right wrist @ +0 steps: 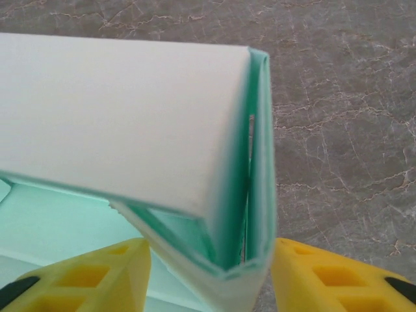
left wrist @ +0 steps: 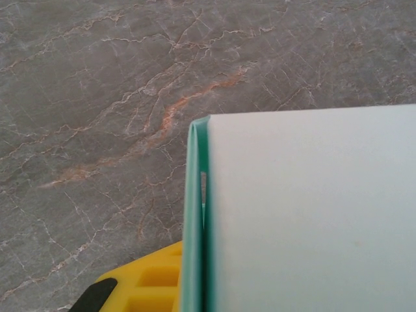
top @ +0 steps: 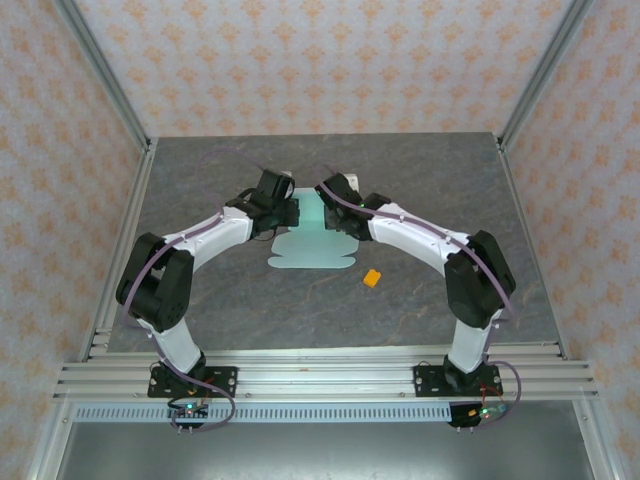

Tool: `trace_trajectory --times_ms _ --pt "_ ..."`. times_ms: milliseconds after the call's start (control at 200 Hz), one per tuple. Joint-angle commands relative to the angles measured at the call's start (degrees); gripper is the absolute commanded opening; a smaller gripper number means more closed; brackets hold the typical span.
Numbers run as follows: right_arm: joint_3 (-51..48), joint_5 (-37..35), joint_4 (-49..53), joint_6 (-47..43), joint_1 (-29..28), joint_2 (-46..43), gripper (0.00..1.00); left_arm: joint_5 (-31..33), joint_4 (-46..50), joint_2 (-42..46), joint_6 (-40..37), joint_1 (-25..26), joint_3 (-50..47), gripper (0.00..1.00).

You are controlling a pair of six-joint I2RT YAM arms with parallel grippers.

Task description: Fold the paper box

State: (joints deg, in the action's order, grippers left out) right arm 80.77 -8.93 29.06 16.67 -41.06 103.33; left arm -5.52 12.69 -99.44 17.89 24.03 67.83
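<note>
The paper box (top: 310, 248) is pale mint-green card in the middle of the table. Its near flaps lie flat and its far part stands folded up between the two wrists. My left gripper (top: 292, 212) is shut on the box's doubled left wall (left wrist: 195, 214); one yellow finger (left wrist: 153, 283) presses its outer face and the other is hidden behind the card. My right gripper (right wrist: 209, 260) stands open around the folded right wall (right wrist: 257, 162). Its right finger (right wrist: 312, 279) sits at the card and its left finger (right wrist: 97, 273) is a little apart from it.
A tiny orange block (top: 371, 278) lies on the grey marbled table (top: 200, 300), just right of the box's near flaps. Patterned walls and metal posts close in the table on the left, back and right.
</note>
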Motion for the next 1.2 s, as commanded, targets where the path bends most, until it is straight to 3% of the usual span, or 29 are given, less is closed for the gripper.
trace_trajectory --times_ms 0,110,325,540,826,1031,1191 --pt "-0.3 1.3 0.0 -3.8 0.5 -1.6 0.53 1.4 1.7 0.2 -1.5 -0.1 1.3 0.07" --pt "-1.5 6.8 -1.5 -6.7 1.7 -3.3 0.62 1.3 1.7 0.1 -1.5 -0.2 1.3 0.07" --pt "-3.2 16.7 -1.3 -10.9 4.7 -5.9 0.64 1.4 1.7 0.1 -1.6 -0.1 1.3 0.07" --pt "-4.9 27.1 -2.7 -14.1 7.4 -8.9 0.74 1.4 1.9 0.2 -1.6 -0.2 1.3 0.07" --pt "-7.7 32.2 -0.9 -17.4 11.4 -13.6 0.86 1.2 2.2 0.1 -1.7 -0.2 2.0 0.07" --pt "-13.7 39.2 -2.1 -21.4 17.4 -20.8 0.85 1.3 2.4 0.3 -2.0 -0.1 1.9 0.07" --pt "-17.3 44.5 -5.4 -23.4 22.1 -21.2 0.73 1.2 2.5 0.5 -2.0 -0.2 2.0 0.07"
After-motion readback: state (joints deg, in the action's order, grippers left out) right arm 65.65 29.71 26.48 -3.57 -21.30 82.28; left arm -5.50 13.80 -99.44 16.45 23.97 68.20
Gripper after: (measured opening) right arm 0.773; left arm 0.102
